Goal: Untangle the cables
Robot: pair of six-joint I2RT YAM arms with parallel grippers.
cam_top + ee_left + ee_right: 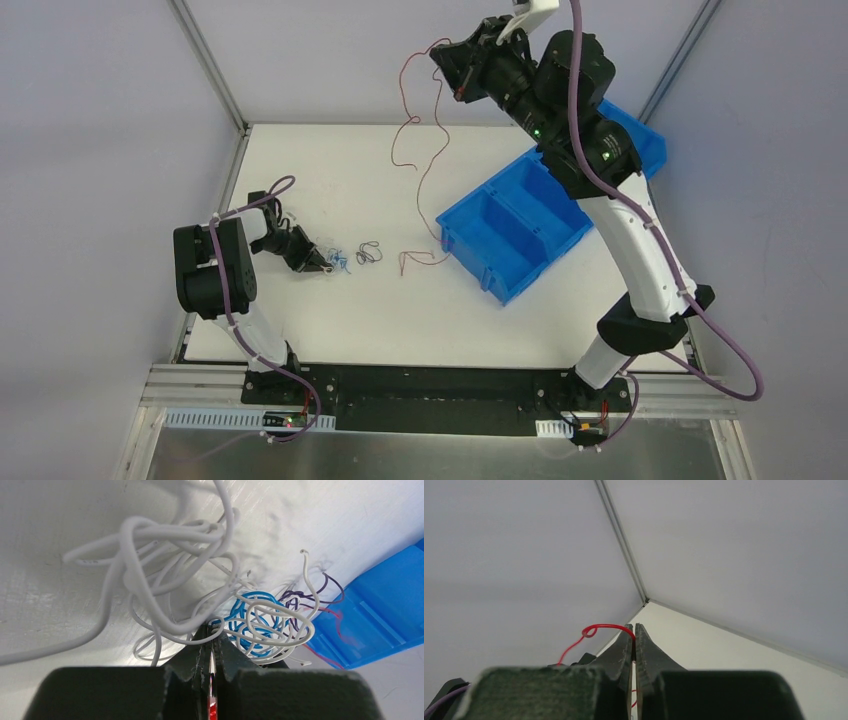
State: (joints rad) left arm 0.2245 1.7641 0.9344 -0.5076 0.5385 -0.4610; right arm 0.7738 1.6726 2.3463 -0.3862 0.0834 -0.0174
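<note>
item: cables [342, 259]. a small tangle on the white desk [330, 180], left of centre in the top view. that view gives only blue and dark flecks. the left wrist view resolves the cables [260, 625] into loose white loops, a blue coil at the middle and thin purple strands behind it, toward the right of the frame.

item: red cable [425, 150]. in the top view it hangs in slack curves from the upper middle of the frame down to the desk, ending just left of the blue bin [490, 230]. the right wrist view shows only its top loop [596, 629], against grey wall.

item: left end effector [325, 266]. low on the desk, tip at the left edge of the tangle. only its wrist view shows the jaws: the left end effector [212, 630] is pressed almost closed, with white strands pinched at the tip and a sliver of red between the fingers lower down.

item: right end effector [440, 55]. raised high at the top of the frame, beyond the far desk edge. in its wrist view the right end effector [634, 630] is closed tight on the red loop.

item: blue bin. two compartments visible, right of centre; its corner [380, 615] appears at the right of the left wrist view.
</note>
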